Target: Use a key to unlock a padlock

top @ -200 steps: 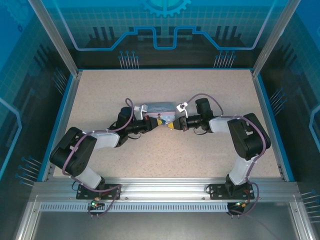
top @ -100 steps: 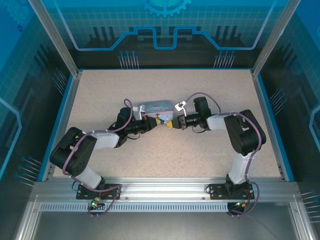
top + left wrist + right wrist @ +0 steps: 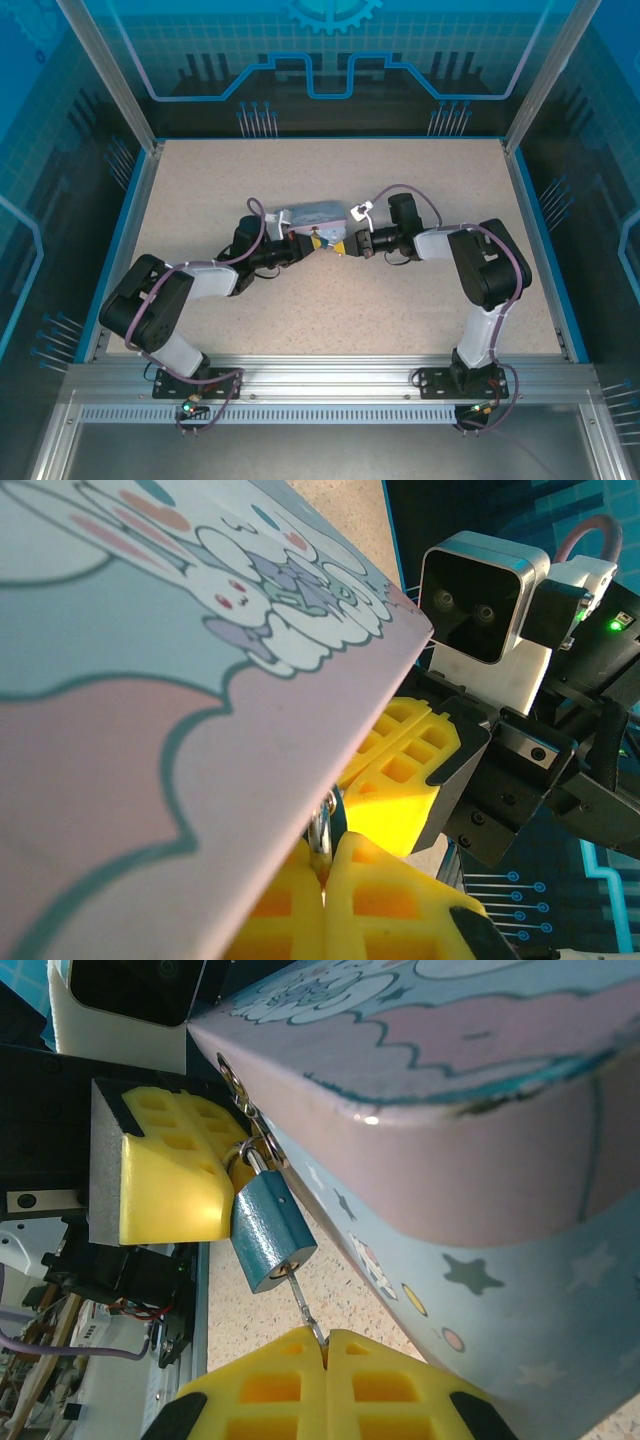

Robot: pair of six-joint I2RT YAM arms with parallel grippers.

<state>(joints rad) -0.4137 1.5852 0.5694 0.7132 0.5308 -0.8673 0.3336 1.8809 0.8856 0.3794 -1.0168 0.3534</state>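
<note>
Our right gripper (image 3: pixel 325 1345) pinches the key (image 3: pixel 305 1308), its tip seated in the padlock (image 3: pixel 270 1228) just ahead; our left gripper (image 3: pixel 322 865) clamps the shackle (image 3: pixel 243 1160). Turning remains, we judge.

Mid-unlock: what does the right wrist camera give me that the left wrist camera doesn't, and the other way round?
Right wrist: the blue padlock hanging from the hasp of the tin, with the key in its keyhole, pinched by the shut right gripper. Left wrist: the tin's bunny-print lid and the left gripper shut on a metal loop, seemingly the padlock's shackle. Both: the tin and the opposite gripper's yellow fingers.
</note>
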